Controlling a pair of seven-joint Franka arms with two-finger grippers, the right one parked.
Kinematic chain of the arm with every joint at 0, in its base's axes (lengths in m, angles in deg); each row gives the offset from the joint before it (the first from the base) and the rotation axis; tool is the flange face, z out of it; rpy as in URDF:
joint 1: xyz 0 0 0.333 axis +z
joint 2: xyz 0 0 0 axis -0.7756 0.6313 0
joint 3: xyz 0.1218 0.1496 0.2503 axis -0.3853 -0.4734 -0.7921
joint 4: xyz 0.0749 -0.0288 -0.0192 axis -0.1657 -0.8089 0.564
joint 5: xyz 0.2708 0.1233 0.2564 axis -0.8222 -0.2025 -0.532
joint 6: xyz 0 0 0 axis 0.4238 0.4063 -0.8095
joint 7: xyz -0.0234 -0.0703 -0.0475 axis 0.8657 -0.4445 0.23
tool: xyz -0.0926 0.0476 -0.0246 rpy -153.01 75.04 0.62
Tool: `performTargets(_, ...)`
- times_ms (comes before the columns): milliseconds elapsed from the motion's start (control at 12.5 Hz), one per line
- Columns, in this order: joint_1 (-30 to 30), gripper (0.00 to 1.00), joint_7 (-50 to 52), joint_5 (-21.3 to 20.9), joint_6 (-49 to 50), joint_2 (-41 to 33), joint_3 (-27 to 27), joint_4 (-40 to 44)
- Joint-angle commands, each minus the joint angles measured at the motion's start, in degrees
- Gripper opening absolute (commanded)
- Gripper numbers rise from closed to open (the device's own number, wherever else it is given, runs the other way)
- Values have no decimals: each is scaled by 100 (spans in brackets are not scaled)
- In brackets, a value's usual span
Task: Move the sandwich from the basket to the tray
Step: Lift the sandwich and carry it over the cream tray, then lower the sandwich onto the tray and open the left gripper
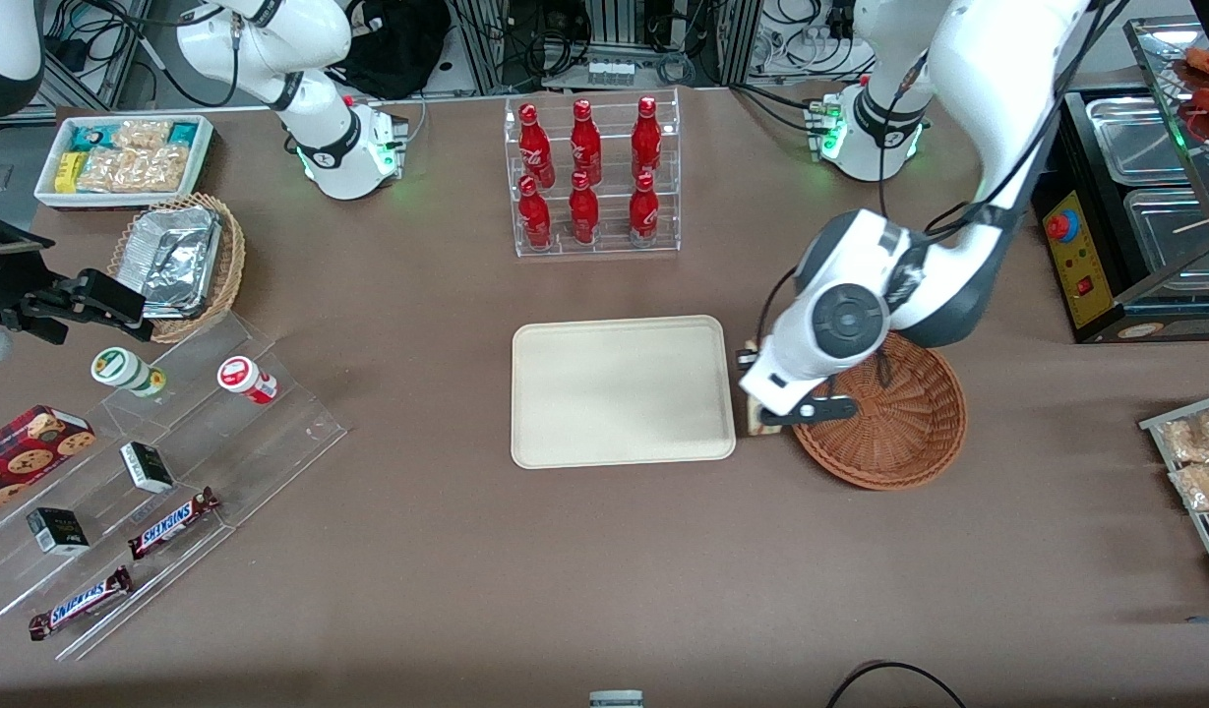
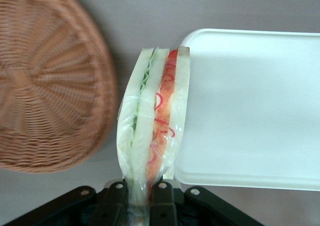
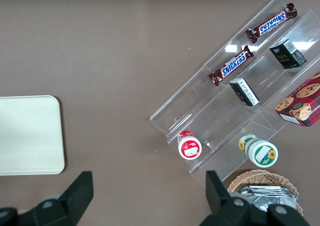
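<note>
1. Left arm's black two-finger pincer [image 2: 141, 198] is clamped on the wrapped triangular sandwich of pale white bread w/ red, yellow & green filling [image 2: 152, 118], gripping it at one narrow end; fingers [image 2: 162, 193] press both bread faces
2. Sandwich is off the tabletop, held in the air over the gap between the round reddish-brown woven wicker basket [image 2: 47, 80] and the flat cream-beige rectangular tray w/ rounded corners [image 2: 250, 105]; its far tip overlaps the tray's rounded corner in the wrist view
3. Front view: pincer [image 1: 761, 418] sits just beside the tray's [image 1: 619, 391] short edge, at the basket's [image 1: 904, 433] rim on the tray side; only a small bit of sandwich [image 1: 755, 425] shows under the wrist
4. Basket interior shows bare weave; tray surface plain
5. Basket & tray lie side by side on the brown tabletop [image 1: 565, 570], near but apart
6. Elsewhere: clear acrylic rack of six red bottles [image 1: 592, 175] farther from the front camera than the tray; clear stepped display w/ Snickers bars & small cartons [image 1: 142, 492] toward the parked arm's end
</note>
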Motion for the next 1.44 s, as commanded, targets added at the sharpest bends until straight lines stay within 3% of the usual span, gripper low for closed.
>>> performTargets(0, -577, 6, 993, -512, 114, 739, 37, 919)
performTargets(160, -929, 6, 1549, -768, 105, 1083, 37, 1272)
performTargets(720, -1887, 6, 2588, -944, -361, 1831, 2, 1880)
performTargets(1360, -2056, 7, 2983, -1278, -431, 2060, 2, 1985)
